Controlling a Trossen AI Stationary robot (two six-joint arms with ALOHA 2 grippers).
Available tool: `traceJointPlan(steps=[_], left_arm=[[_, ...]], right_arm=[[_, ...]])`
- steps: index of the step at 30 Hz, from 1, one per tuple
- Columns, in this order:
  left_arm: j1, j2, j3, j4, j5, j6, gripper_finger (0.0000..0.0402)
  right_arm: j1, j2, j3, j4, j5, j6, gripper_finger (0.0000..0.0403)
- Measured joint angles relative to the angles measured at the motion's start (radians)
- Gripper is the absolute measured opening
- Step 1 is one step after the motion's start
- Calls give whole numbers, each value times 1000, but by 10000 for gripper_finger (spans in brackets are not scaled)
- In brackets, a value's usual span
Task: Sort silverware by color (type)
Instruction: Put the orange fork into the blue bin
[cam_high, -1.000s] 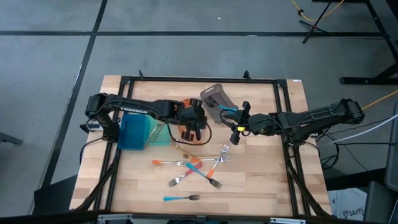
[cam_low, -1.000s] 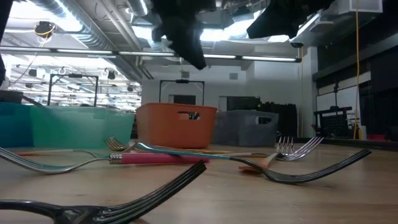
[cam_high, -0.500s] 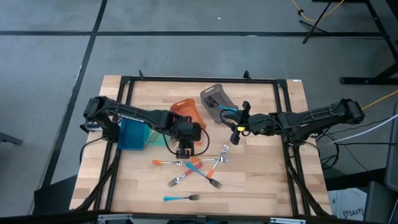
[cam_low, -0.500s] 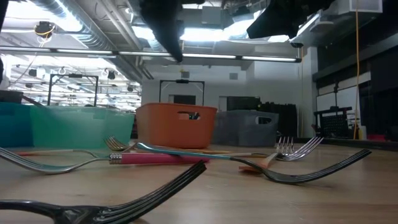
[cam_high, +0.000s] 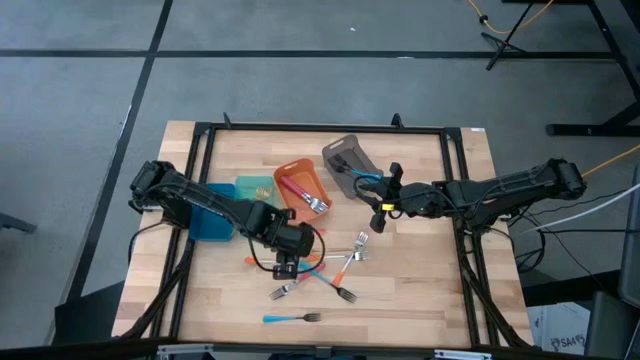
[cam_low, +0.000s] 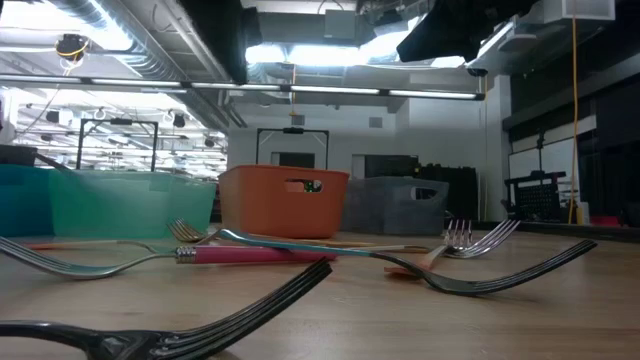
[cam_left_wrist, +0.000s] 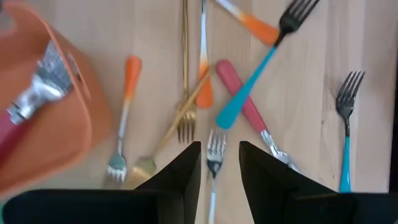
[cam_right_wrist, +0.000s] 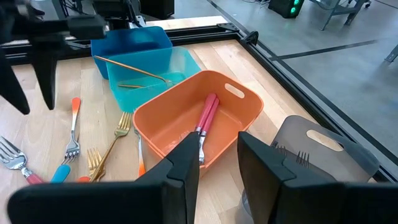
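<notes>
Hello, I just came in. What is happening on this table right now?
A two-arm robot is sorting silverware by handle color. The left gripper, open and empty, hangs over the pile of loose forks in the middle of the table. The orange bin already holds red-handled pieces, and the teal bin holds gold ones. The right gripper waits beside the grey bin, holding nothing.
</notes>
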Motion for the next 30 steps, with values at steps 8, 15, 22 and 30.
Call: traceJointPlan(steps=[8,15,22,30], left_arm=[[-62,0,-137,5,-2,-173,103],[-103,0,-256,74,-2,-217,103],[-108,1,-363,180,-2,-217,103],[-108,1,-427,302,-2,-217,103]], right_arm=[[0,0,0,0,0,0,99],[0,0,0,0,0,0,99],[0,0,0,0,0,0,99],[0,0,0,0,0,0,99]])
